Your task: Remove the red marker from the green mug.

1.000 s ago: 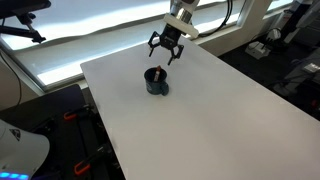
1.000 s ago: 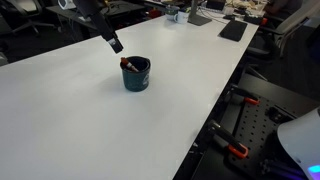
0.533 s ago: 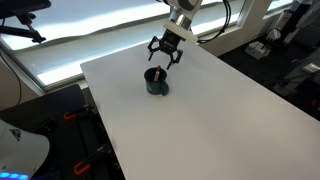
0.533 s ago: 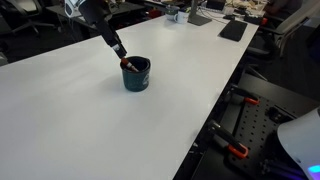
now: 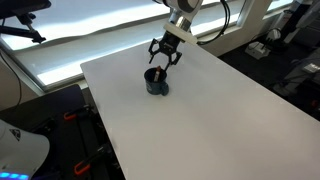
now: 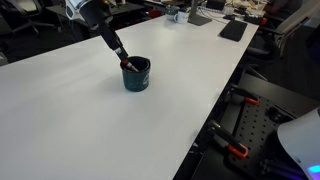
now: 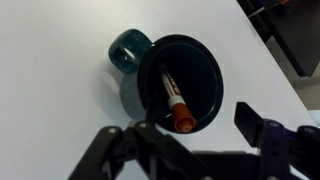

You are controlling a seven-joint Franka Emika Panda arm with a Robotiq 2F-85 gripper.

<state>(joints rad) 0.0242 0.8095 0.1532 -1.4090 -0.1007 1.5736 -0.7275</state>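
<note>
1. Jaws spread wide, holding nothing; gripper point(image 7: 186, 145) hovers just above the mug's rim.
2. Red marker point(image 7: 172, 98) leans inside green mug point(image 7: 203, 70), not yet gripped.
3. Approach looks nearly complete; closing, grasp and lift-out all remain.

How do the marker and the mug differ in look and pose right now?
The red marker is thin and red-orange; the green mug is squat and dark teal. The marker leans tilted inside the mug; the mug stands upright. Neither is gripped yet.
</note>
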